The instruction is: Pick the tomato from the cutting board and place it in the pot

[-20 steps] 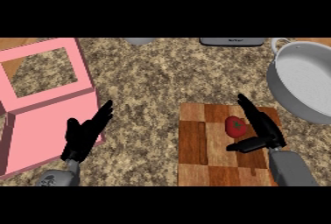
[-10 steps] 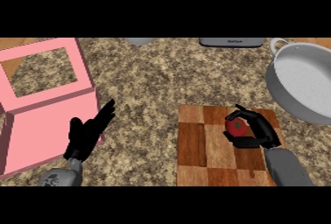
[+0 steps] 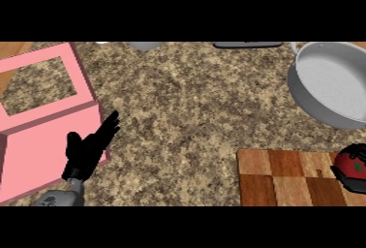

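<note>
Right robot hand at the lower right edge, fingers curled round the tomato, grasping it. 0.5 s ago the fingers were closing over the tomato mid-board; now the hand has moved right, so hand and tomato sit at the frame edge over the cutting board. Cannot tell whether the tomato is lifted or touching the board. Left robot hand rests released, fingers straight, lower left, over the pink box edge. Speckled table beyond. Pot far right, near the board, nothing seen inside. Judgement: grasp looks made; lift and carry to pot remain.
</note>
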### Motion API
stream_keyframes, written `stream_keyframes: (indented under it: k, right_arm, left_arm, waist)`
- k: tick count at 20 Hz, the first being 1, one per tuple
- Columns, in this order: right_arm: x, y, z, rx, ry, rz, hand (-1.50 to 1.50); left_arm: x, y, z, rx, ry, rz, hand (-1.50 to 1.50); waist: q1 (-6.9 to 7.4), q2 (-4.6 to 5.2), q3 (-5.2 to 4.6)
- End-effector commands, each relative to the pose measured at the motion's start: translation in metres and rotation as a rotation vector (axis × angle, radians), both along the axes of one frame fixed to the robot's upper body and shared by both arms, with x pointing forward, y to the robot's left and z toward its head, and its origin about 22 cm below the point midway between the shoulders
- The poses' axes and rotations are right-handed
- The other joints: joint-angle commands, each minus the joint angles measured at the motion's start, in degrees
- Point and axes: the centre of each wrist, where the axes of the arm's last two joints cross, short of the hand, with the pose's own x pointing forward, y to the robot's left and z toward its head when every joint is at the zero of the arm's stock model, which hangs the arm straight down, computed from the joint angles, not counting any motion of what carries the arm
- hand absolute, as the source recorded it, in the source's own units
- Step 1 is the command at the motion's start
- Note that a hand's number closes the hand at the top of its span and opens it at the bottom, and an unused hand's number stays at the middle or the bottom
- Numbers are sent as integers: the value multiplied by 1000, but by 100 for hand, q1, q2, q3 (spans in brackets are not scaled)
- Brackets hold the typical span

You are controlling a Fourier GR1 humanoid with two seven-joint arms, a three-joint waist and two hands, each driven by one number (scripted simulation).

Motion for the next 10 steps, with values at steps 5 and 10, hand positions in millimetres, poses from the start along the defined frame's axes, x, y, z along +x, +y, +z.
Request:
stream_keyframes:
  k: [5, 10]
  right_arm:
    - [-88, -109, 52, -171, -120, -302, 150]
    - [-87, -123, 68, -256, -130, -356, 150]
  left_arm:
    - [9, -6, 5, -8, -17, -41, 0]
    - [-7, -10, -6, -2, 0, -62, 0]
  waist:
    - [206, 75, 49]
    - [350, 42, 37]
